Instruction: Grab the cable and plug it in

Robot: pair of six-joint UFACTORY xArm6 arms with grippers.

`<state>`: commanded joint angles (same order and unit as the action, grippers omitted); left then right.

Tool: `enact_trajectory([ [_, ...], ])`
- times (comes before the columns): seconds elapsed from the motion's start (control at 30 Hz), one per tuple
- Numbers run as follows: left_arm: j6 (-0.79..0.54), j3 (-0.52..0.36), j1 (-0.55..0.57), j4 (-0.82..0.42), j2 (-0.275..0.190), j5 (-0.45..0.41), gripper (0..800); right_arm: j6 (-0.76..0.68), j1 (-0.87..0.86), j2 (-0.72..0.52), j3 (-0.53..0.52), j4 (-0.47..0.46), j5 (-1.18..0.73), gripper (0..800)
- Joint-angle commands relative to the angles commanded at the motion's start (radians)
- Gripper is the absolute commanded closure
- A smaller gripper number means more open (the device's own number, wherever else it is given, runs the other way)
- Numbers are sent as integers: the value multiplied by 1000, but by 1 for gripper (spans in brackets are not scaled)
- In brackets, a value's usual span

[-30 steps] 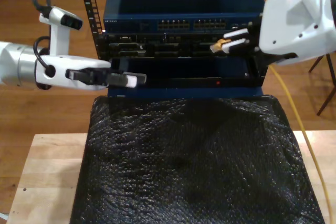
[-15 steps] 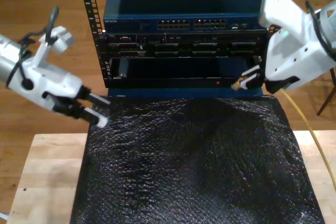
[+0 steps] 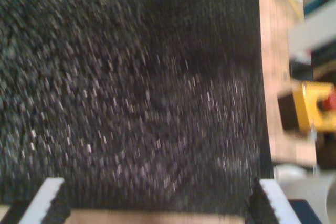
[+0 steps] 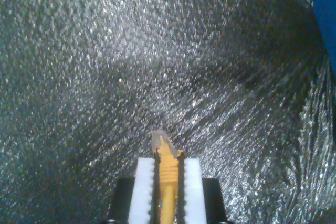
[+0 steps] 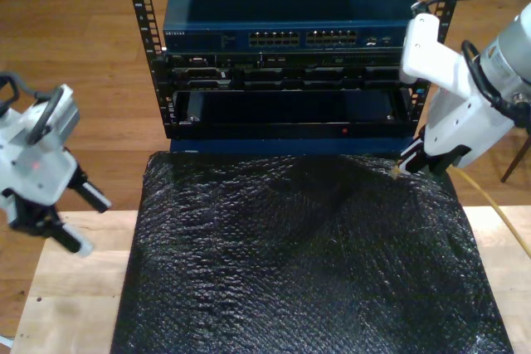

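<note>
My second hand holds the cable tight near its plug; my first hand is wide. The plug may snag the black mat below.

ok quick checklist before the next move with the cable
1. Cable held: my second gripper is shut on the cable. Ok.
2. Plug exposed: the clear plug sticks out past the fingertips. Ok.
3. Plug aimed at a port: it points down at the black mat, away from the switch. Not ok.
4. Plug undamaged, clip orientation: too blurred to judge. Cannot tell.
5. Cable slack: it trails off the exterior view's right edge, apparently loose; its far end is out of frame. Cannot tell.
6. My first gripper: open over the mat's edge, at the exterior view's left, away from the switch. Ok.
</note>
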<state>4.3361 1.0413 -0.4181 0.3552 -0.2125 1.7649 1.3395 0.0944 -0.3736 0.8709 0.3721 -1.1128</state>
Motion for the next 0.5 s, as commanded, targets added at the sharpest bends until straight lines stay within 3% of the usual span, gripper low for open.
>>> enact_trajectory([
  [0.27,-305,-2,-207,-34,-11,75,3,-2,2,17,-5,0,0,800],
  [0.5,-549,-44,-397,-153,-17,100,2,-2,2,28,-6,0,0,800],
])
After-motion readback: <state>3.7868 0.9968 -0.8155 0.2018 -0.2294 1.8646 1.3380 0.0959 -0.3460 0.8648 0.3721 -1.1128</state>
